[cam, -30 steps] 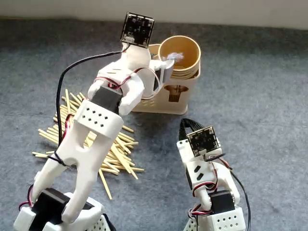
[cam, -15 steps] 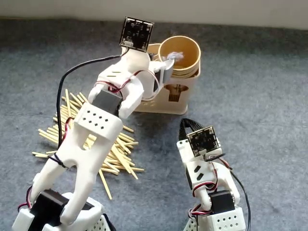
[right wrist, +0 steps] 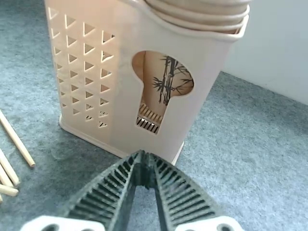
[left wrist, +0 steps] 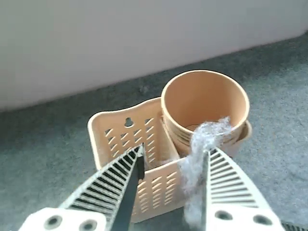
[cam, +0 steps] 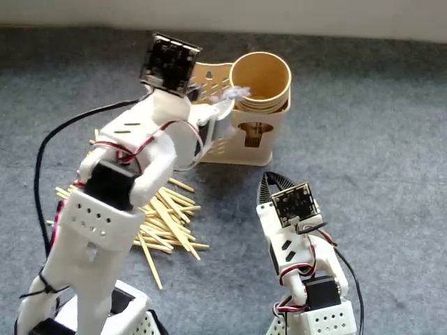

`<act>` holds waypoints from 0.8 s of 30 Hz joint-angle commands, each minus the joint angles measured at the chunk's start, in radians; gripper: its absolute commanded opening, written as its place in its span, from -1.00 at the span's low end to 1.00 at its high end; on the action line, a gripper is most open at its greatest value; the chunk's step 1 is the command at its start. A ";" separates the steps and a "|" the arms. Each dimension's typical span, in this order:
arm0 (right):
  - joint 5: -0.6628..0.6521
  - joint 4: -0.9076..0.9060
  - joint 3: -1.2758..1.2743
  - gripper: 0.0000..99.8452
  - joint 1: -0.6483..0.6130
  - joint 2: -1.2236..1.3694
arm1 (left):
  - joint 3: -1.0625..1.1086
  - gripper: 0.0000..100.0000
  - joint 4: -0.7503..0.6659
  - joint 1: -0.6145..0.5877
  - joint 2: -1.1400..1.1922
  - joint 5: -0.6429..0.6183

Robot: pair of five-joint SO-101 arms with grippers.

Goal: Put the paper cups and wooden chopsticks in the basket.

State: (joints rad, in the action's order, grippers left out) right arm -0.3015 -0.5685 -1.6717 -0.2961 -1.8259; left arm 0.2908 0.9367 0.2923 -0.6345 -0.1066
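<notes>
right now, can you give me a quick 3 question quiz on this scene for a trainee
1. True or false: the paper cups are stacked inside the basket.
2. Where are the wooden chopsticks? A) in the basket B) loose on the grey surface C) inside the top cup
3. Fill in: the left claw above the basket is ___ (open or shut).

Key: 1 true; 2 B; 3 open.

left arm (cam: 119, 202): white plastic shell, rows of small holes, black motor blocks, black cable (cam: 49, 150), red-and-white wires (cam: 115, 146) | black square circuit board (cam: 170, 63) beside basket (cam: 276, 136) | right arm (cam: 300, 269): same white, smaller board (cam: 294, 202) | left gripper (left wrist: 173, 151), right gripper (right wrist: 143, 156): ribbed fingers (left wrist: 110, 183), screws at base
</notes>
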 commanded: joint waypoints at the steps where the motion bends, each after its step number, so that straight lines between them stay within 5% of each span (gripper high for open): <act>1: -0.011 0.024 -0.097 -0.99 0.004 -0.008 | -0.048 -0.62 0.091 -0.114 -0.096 0.011; 9: -0.011 0.024 -0.097 -0.99 0.004 -0.010 | -0.045 -0.81 0.316 -0.384 -0.222 0.015; 15: -0.009 0.024 -0.097 -0.99 0.002 -0.010 | 0.110 -0.94 0.318 -0.481 -0.228 0.118; 24: -0.009 0.024 -0.097 -0.99 0.002 -0.010 | 0.340 -0.77 0.318 -0.578 -0.222 0.127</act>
State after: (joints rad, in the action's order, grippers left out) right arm -0.3015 -0.5685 -1.6717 -0.2961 -1.8259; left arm 0.6068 1.2513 -0.2539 -0.8493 0.0161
